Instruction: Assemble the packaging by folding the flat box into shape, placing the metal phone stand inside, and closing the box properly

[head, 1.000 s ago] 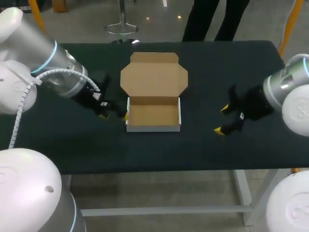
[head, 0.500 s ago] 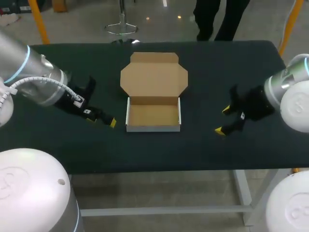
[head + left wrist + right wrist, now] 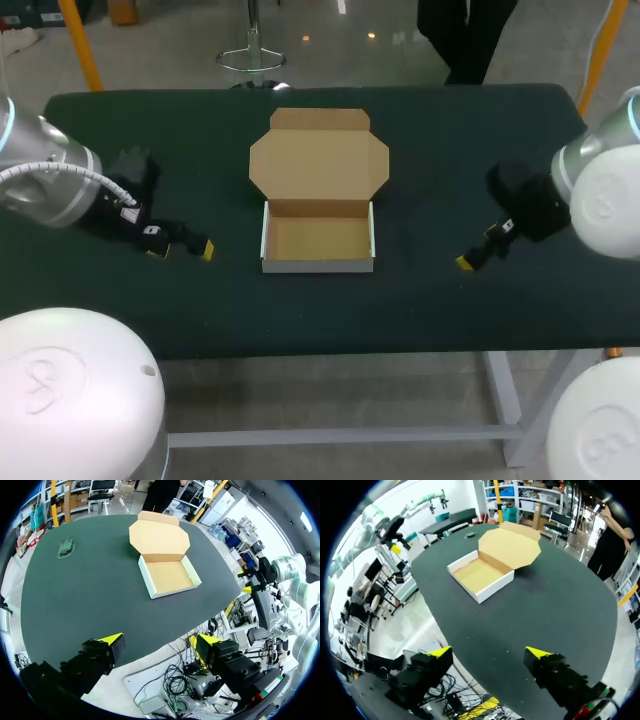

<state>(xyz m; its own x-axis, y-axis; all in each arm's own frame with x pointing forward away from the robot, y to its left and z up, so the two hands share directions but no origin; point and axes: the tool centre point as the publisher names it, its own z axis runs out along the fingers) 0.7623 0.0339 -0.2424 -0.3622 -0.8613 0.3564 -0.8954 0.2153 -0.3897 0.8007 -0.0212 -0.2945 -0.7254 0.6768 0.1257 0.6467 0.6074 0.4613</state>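
The cardboard box (image 3: 318, 240) stands folded into a shallow tray at the table's middle, its lid (image 3: 318, 165) lying open and flat behind it. The tray is empty inside. The box (image 3: 169, 576) and the box (image 3: 480, 575) show in both wrist views. A small grey metal phone stand (image 3: 65, 547) lies far off to the side of the box; from the right wrist it is a dark speck, the stand (image 3: 470, 535), beyond the box. My left gripper (image 3: 182, 251) (image 3: 160, 640) hangs open left of the box. My right gripper (image 3: 478, 252) (image 3: 489, 652) is open to the box's right. Neither holds anything.
The dark green table (image 3: 440, 300) stretches bare around the box. Its front edge runs close below both grippers. My two arms flank the box, the left arm (image 3: 50, 185) and the right arm (image 3: 600, 195).
My left gripper has pulled back leftward from the box's left wall, leaving a gap. My right gripper has turned and shifted slightly right. The box has not moved.
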